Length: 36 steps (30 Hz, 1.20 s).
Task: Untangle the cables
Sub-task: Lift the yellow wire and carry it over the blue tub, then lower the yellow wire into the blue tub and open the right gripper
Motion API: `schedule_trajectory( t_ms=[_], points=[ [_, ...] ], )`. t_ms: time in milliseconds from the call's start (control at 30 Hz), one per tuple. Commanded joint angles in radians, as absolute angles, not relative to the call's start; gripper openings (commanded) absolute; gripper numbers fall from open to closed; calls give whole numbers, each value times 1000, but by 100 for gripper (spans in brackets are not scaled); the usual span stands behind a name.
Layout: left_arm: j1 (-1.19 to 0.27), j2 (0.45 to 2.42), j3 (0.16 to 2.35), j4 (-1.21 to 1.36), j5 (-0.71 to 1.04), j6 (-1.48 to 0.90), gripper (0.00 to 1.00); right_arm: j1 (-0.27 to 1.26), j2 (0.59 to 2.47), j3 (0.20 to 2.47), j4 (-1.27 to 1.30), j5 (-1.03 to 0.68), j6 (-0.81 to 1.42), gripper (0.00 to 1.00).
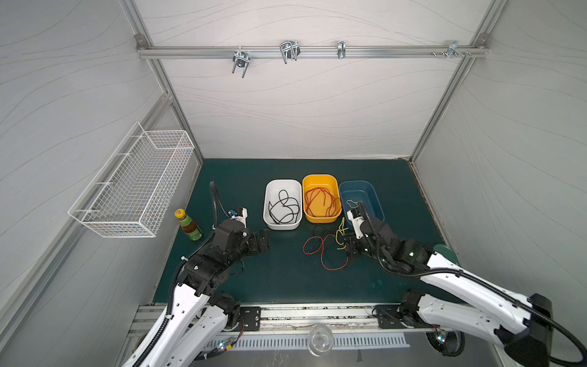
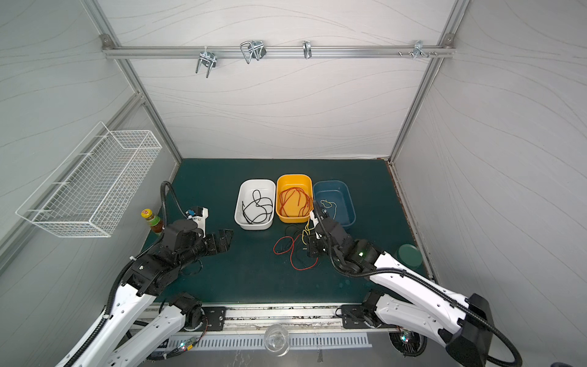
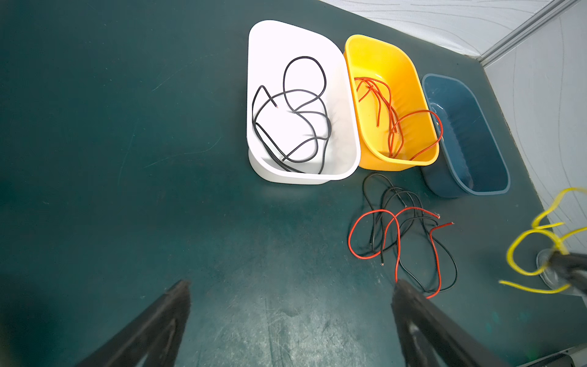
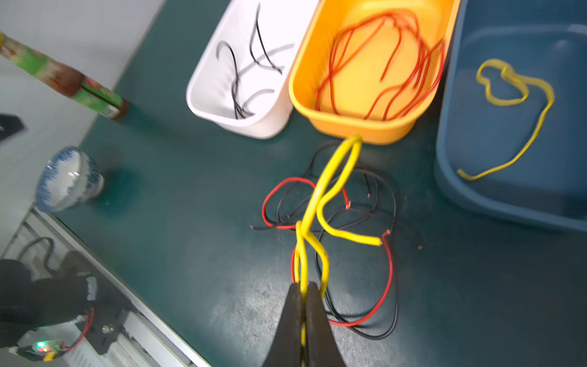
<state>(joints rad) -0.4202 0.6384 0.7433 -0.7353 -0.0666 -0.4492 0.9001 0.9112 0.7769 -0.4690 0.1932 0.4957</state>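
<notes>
Red and black cables (image 3: 398,235) lie tangled at 6 o'clock of the yellow tub (image 3: 397,165); a yellow cable (image 4: 317,197) is pinched in the right pincer (image 4: 304,287).

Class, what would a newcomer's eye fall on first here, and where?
The right gripper, shut on a bright yellow cable, holds it above a tangle of red and black cables on the green mat. Beyond it a white tub, a yellow tub and a blue tub stand in a row.
</notes>
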Motion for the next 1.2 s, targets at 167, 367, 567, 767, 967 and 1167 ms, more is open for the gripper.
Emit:
schedule_trajectory(
  t_ms=[167,367,567,767,967,1167],
  points=[
    [-423,644,749,-698,-63,-444,100,468,1012,939,-542,-29,437,0],
    [-424,649,749,-698,-64,-444,100,337,1234,1009,-485,-100,469,0],
    [-425,656,749,-700,-64,-443,100,295,1446,1048,-404,-112,493,0],
    [-425,658,749,-700,-65,-442,100,257,1592,1086,-371,-126,511,0],
    [-425,662,748,-700,-64,-442,100,256,1618,1093,-367,-115,512,7],
    [-425,661,748,-700,-64,-442,100,255,1596,1091,-381,-113,510,24]
  ],
)
